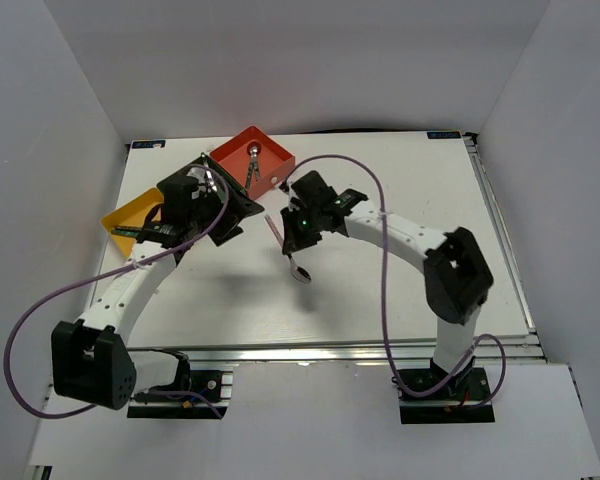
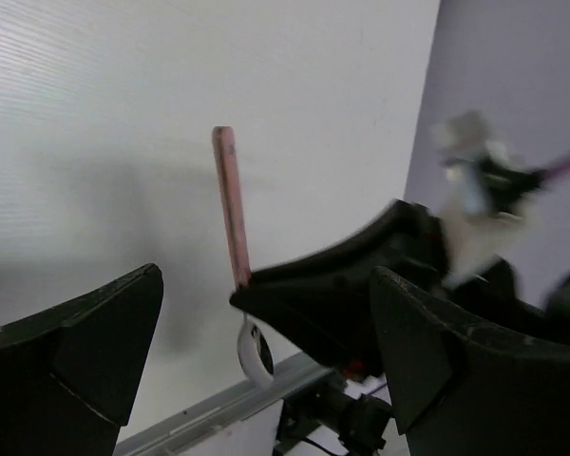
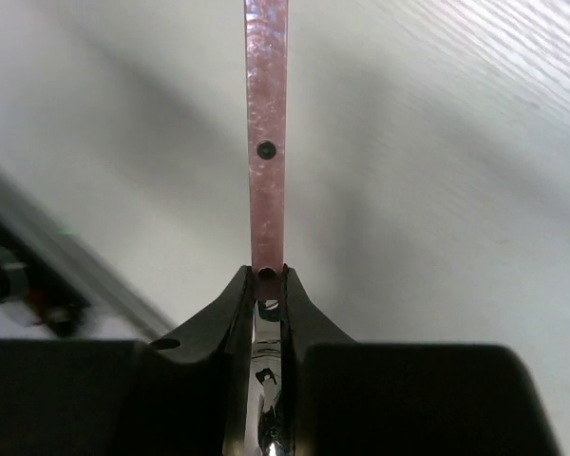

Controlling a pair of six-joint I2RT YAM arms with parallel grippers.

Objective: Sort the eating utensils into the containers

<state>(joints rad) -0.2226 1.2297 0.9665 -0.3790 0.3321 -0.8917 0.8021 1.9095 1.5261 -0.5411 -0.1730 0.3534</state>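
Observation:
My right gripper (image 1: 298,232) (image 3: 266,277) is shut on a pink-handled spoon (image 1: 299,271) (image 3: 266,142) and holds it above the white table. The pink handle sticks out past the fingertips. The same spoon shows in the left wrist view (image 2: 230,199), with its silver bowl hanging below the right gripper. My left gripper (image 1: 238,208) (image 2: 266,275) is open and empty, and faces the right gripper from the left. The yellow tray (image 1: 130,213) and red-orange tray (image 1: 270,160) sit at the back left. The dark green tray between them is hidden under my left gripper.
A silver utensil (image 1: 251,160) lies in the red-orange tray. White walls enclose the table on three sides. A metal rail (image 1: 360,352) runs along the near edge. Purple cables (image 1: 380,230) loop over both arms.

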